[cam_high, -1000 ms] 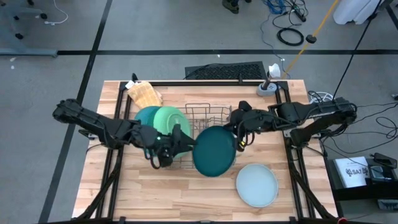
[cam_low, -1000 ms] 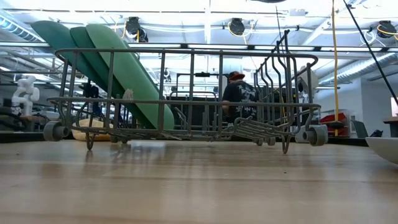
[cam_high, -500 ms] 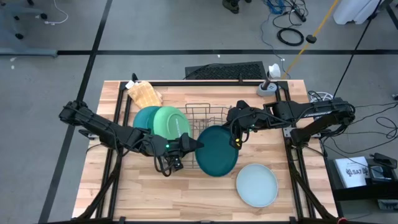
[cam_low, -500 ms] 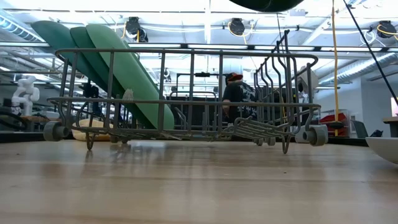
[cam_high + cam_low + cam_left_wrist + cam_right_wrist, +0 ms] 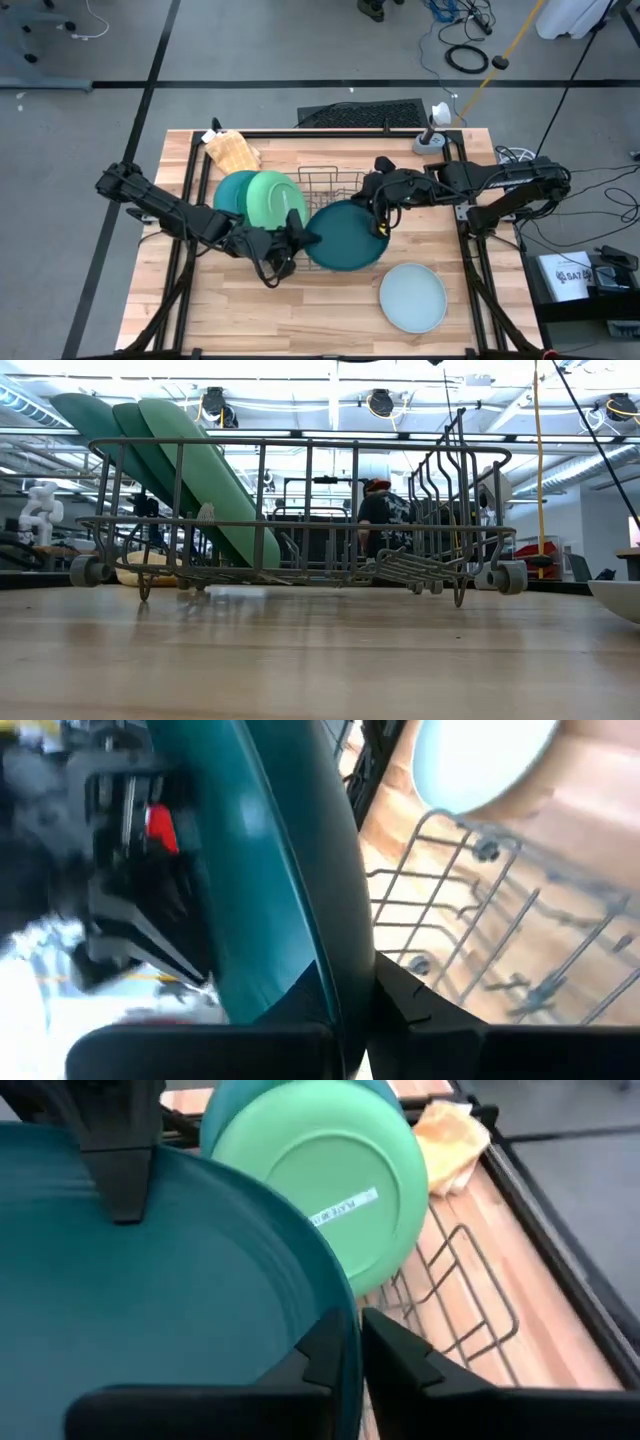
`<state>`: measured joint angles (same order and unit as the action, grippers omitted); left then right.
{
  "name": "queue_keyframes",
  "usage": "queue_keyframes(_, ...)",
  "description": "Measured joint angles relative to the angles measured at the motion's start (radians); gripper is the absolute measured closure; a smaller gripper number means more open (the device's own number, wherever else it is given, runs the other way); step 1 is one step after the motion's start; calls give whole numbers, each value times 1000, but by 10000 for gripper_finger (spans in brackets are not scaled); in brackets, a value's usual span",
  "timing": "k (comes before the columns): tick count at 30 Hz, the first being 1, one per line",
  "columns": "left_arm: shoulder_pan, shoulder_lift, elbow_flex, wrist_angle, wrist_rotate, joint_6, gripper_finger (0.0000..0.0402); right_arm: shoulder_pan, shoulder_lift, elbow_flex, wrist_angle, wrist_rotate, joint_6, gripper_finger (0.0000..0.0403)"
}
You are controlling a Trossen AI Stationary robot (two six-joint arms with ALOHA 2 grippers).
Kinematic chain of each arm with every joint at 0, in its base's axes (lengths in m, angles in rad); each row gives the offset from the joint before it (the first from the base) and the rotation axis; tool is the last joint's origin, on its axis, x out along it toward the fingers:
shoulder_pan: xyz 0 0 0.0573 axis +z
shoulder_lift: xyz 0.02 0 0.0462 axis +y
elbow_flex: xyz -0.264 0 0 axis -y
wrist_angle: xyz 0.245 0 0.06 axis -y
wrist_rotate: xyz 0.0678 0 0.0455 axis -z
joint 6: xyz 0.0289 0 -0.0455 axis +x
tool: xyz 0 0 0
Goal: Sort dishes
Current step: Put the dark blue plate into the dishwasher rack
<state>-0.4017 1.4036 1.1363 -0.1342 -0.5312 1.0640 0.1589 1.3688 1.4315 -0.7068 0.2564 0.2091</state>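
A large teal plate hangs in the air above the grey wire rack, between my two arms. My left gripper is shut on its left rim and my right gripper on its right rim. A light green plate and a teal one lean on edge in the rack's left end. In the low view three plates slant there. A pale blue-grey plate lies flat on the table at the near right. My left gripper pinches the teal plate's left rim between its two fingers, coming roughly level from the table's left. The plate is lifted clear of the table and tilted. My right gripper has the plate's right rim between its two fingers, slanting down from the right.
A tan waffle-textured lump lies at the far left of the table. The rack's right half holds no plates. A person stands in the room beyond the table. Bare wood lies along the near edge.
My left gripper has moved toward the table's right, to the teal plate, and taken hold of its left rim. The plate, still held by my right gripper, has tipped flatter and shifted a little toward the rack.
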Motion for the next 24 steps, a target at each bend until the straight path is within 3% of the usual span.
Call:
queue_keyframes(4,-13,-1,1,-12,-23,-125,377,3,-12,0,27,76,-53,333)
queue_keyframes(13,-18,-5,3,-59,37,-355,377,15,-100,-1,256,424,-319,234)
queue_keyframes(20,-8,-5,3,-72,125,-636,377,78,-182,-1,445,628,-570,229)
queue_keyframes(24,10,-5,3,-78,134,-842,377,120,-214,-1,452,665,-621,241)
